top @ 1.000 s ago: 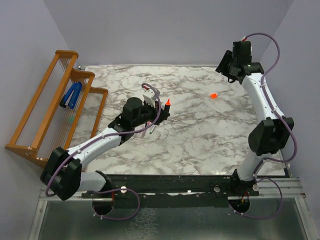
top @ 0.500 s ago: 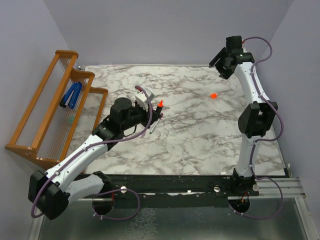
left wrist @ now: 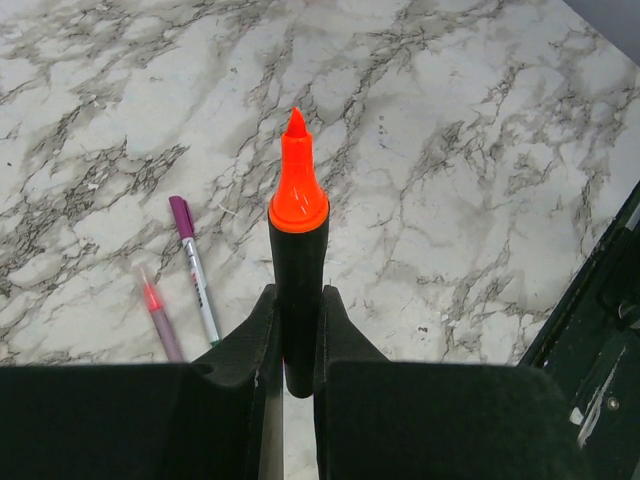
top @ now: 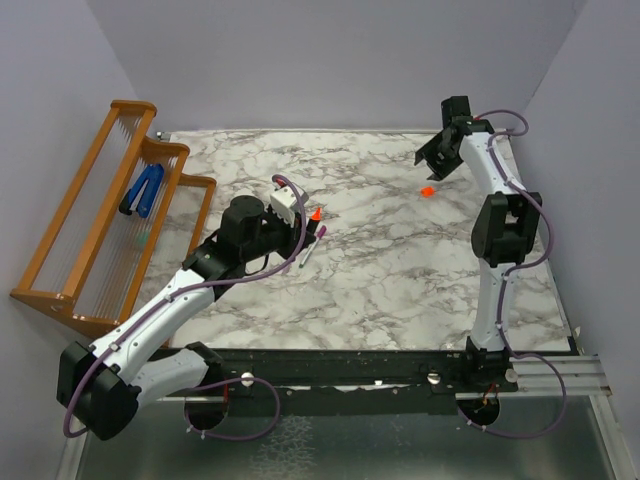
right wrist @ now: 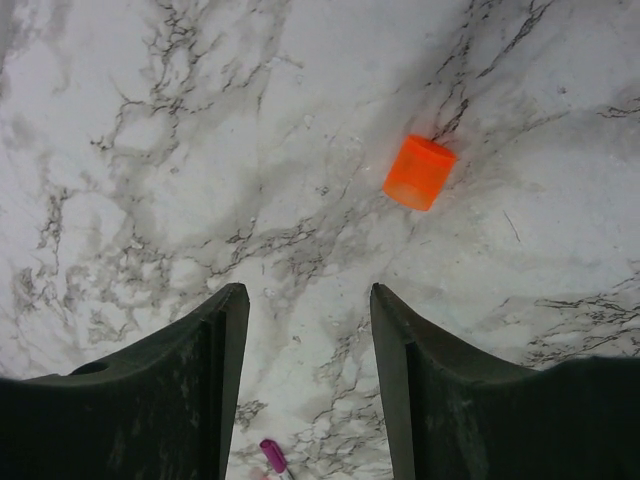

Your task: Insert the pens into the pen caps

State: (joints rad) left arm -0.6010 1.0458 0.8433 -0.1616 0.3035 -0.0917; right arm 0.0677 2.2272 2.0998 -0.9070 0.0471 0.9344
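Note:
My left gripper (left wrist: 298,300) is shut on the black marker (left wrist: 298,270). Its orange-red tip (top: 316,213) points away from the wrist, above the marble. On the table beneath lie a thin white pen (left wrist: 200,295) with a magenta-purple cap (left wrist: 181,214) on its end and a dull pink pen (left wrist: 160,318). The bright orange pen cap (right wrist: 418,172) lies on its side at the back right (top: 427,190). My right gripper (right wrist: 310,295) hangs open just behind it (top: 432,162), with nothing between its fingers. The cap sits ahead and to the right of the jaws in the right wrist view.
A wooden rack (top: 100,215) stands along the left edge, with a blue clip-shaped object (top: 143,190) on it. Grey walls close the table at the back and both sides. The arms' black base rail (top: 380,375) runs along the near edge.
The right arm has stretched up and its gripper has come down and left toward the orange cap. The left arm drew the marker slightly left, then held still.

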